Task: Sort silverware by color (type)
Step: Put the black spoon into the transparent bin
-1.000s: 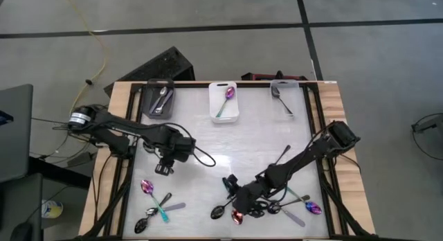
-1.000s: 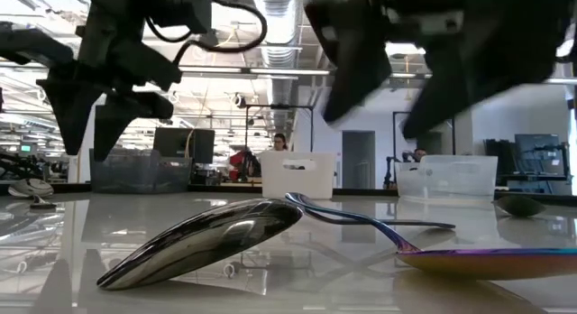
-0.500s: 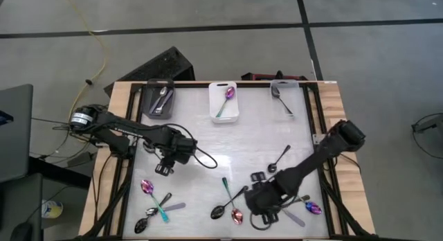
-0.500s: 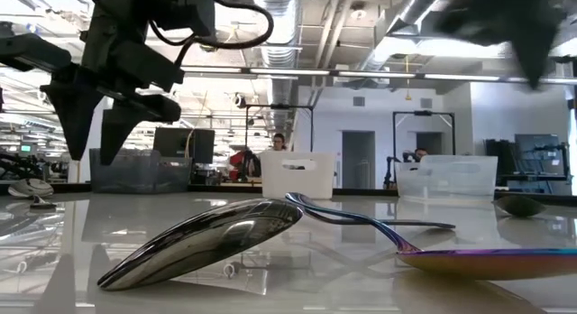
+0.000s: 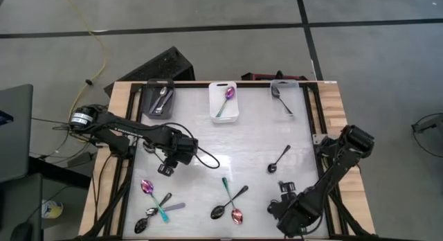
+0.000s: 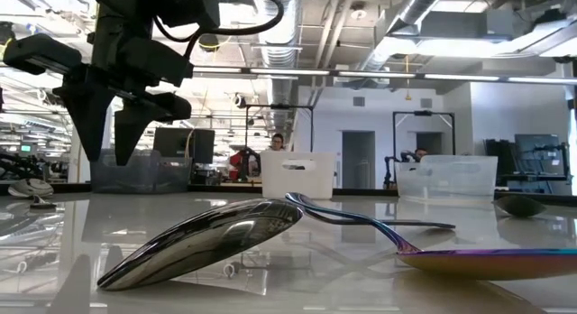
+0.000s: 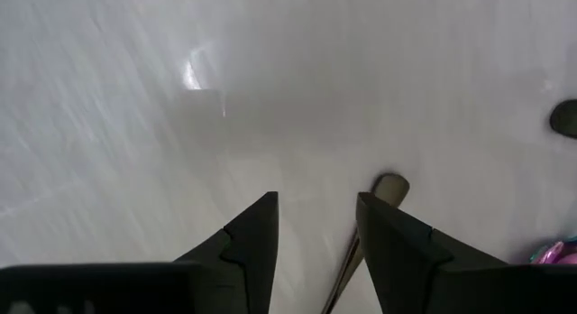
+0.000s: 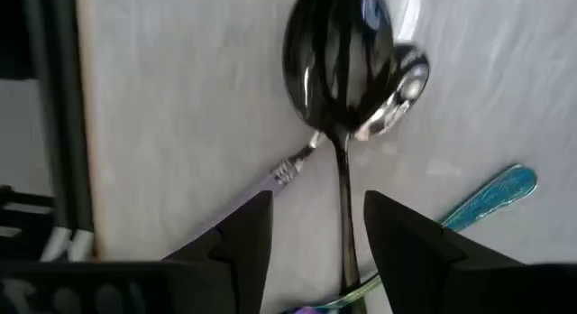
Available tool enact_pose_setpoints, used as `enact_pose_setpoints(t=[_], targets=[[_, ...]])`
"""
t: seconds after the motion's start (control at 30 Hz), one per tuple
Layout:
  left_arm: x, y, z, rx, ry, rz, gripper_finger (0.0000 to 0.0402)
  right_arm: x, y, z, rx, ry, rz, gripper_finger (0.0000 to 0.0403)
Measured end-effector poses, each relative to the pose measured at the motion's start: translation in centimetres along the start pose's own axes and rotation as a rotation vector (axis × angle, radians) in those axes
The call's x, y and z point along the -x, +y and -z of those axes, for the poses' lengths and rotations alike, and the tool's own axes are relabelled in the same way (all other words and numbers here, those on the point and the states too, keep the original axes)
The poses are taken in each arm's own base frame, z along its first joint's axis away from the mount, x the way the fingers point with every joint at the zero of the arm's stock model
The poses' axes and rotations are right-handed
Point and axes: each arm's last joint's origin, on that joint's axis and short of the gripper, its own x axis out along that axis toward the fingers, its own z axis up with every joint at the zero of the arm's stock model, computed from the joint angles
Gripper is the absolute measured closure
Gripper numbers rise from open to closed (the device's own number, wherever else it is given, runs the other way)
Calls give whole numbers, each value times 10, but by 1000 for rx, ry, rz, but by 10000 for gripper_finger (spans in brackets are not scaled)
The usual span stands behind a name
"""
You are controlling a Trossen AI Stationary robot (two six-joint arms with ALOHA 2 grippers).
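White tabletop (image 5: 249, 140) was strewn with spoons. Left gripper (image 5: 166, 169) hung parted and empty, a spoon cluster (image 5: 156, 206) just ahead. Right gripper (image 5: 289, 217) had been swung from the middle spoons to the near-right corner, jaws narrowing, astride a black spoon (image 8: 341, 52): next pick judged chosen.

Glossy black mirror-smooth metal spoon (image 8: 341, 61), iridescent purple-pink polished metal spoon (image 6: 491, 261), smooth glossy white tabletop (image 5: 242, 144) edged in pale bare wood, translucent clear plastic bin (image 6: 446, 177)

Four cameras, one table (image 5: 256, 140)
High view looks straight down; low view sits level at tabletop, facing the room; wrist views hang close above the surface, sharing spoons with both
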Motion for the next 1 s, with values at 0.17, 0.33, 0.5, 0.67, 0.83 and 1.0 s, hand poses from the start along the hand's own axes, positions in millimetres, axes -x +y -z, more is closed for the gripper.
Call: enact_pose_setpoints(t=[0.17, 0.33, 0.5, 0.67, 0.83, 1.0], targets=[[0, 0, -1, 25, -11, -3, 267, -12, -4, 9, 14, 37, 31, 218], [0, 1, -2, 38, -20, -5, 267, -23, -7, 11, 35, 30, 24, 226], [0, 1, -3, 40, -33, -8, 267, -33, -12, 18, 42, 56, 40, 228], [0, 1, -4, 42, -40, -9, 267, -39, -14, 18, 51, 42, 23, 228], [0, 1, -4, 42, -44, -10, 267, -42, -15, 17, 111, 15, -1, 233], [0, 2, -6, 59, -60, -14, 267, -42, -22, 10, 120, 16, 7, 279]])
